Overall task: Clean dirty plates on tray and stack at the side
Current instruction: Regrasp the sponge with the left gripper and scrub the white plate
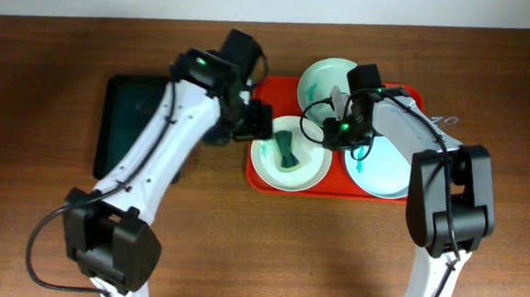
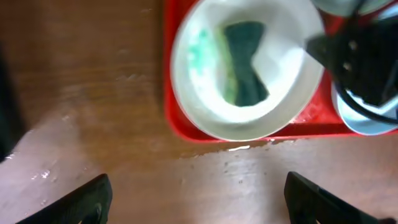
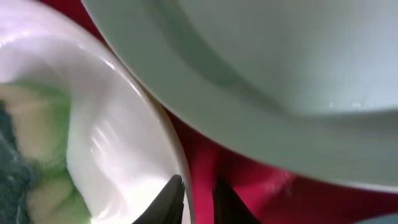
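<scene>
Tray: you see the red rectangular plastic tray (image 1: 256,171) on the brown wooden table (image 1: 194,246), right of centre, with all three plates on it.
Near-left plate: a round white plate (image 1: 312,170) lies in the tray's front left part. It has a green smear and a dark teal sponge (image 1: 288,150) pinched at the waist inside it.
Near-right plate: a pale-mint round plate (image 1: 388,174) lies just beside the first one and carries a teal streak.
Far plate: a third round pale-mint plate (image 1: 323,76) lies at the tray's rear edge.
Left gripper: your left gripper (image 2: 199,194) hangs over bare table just off the tray's left front rim. Its fingers are spread wide and hold nothing.
Right gripper: your right gripper (image 3: 196,198) is low over the tray, between the white plate and the far one. Its tips are close together astride the white plate's rim, with red tray showing in the gap. You cannot tell whether they pinch the rim.
Side: a black rectangular tray (image 1: 123,126) lies on the table, left of the red one.
</scene>
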{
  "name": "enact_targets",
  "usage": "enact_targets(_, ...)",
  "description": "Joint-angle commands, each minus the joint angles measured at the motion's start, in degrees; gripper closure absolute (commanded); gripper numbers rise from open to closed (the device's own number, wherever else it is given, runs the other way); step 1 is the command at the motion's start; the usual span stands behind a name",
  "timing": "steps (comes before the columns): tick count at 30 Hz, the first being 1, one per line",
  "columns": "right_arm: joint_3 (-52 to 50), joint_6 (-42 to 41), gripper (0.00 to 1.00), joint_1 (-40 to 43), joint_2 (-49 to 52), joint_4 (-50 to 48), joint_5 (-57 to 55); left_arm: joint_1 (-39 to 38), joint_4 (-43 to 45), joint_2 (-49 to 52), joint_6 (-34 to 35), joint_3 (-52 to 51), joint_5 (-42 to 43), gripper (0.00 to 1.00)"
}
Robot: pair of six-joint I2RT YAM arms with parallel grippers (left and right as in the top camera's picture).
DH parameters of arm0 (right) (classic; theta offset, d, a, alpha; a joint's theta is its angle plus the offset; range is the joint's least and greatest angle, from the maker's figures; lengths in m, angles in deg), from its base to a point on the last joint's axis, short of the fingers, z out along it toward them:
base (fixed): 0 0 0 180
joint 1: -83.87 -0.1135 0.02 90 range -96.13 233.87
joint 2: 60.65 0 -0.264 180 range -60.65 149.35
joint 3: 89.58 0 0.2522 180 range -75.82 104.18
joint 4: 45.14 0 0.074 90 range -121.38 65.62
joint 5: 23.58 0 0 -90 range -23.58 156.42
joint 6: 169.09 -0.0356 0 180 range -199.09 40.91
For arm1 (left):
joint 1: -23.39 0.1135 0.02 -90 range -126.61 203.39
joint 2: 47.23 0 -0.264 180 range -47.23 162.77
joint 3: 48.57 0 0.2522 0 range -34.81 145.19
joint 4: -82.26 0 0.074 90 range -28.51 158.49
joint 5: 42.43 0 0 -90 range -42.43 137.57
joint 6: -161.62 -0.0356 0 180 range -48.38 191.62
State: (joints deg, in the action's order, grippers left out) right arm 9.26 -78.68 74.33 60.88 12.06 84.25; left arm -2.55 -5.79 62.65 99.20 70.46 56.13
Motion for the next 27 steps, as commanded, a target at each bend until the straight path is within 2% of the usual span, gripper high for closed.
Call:
enact_targets(1,-0.35,-0.07,0.85,-0.63,1.70,0.04,0.15,-3.61,4.83,-0.15,-0.98,-4.66,1.09,0.17)
enact_targets(2,-0.50,-0.07,0.90,-0.63,1.70,0.02,0.15,-3.98,7.41,-0.07,0.66,-6.21,1.11,0.24)
enact_targets(3,-0.61,-0.07,0.91,-0.63,1.73,0.57,0.63,-3.96,10.60,-0.07,1.29,-8.07,1.07,0.27)
enact_targets(6,-0.63,-0.07,0.91,-0.63,1.73,3.06,2.12,-3.96,20.02,0.07,1.53,-13.11,0.79,0.28)
enact_targets(8,-0.63,-0.07,0.91,-0.63,1.73,3.23,2.62,-4.31,24.35,0.85,3.89,-14.64,0.92,0.43)
enact_targets(10,-0.63,-0.09,0.91,-0.63,1.73,3.26,4.48,-4.48,28.17,4.13,6.54,-14.64,0.94,0.44)
enact_targets(12,-0.63,-0.09,0.91,-0.63,1.73,3.26,4.46,-4.57,29.77,6.23,6.51,-14.64,1.07,0.46)
enact_targets(14,-0.63,-0.07,0.91,-0.63,1.73,3.26,4.46,-4.74,32.04,8.55,6.54,-14.64,1.84,0.52)
enact_targets(18,-0.63,-0.07,0.91,-0.63,1.73,3.28,4.46,-5.57,36.57,11.45,6.51,-14.64,2.12,0.53)
enact_targets(24,-0.63,-0.07,0.91,-0.63,1.73,3.28,4.44,-6.34,36.09,13.44,6.51,-14.64,1.95,0.64)
enact_targets(27,-0.63,-0.04,0.91,-0.63,1.73,3.45,4.42,-6.60,35.15,14.34,6.51,-14.67,-1.40,0.68)
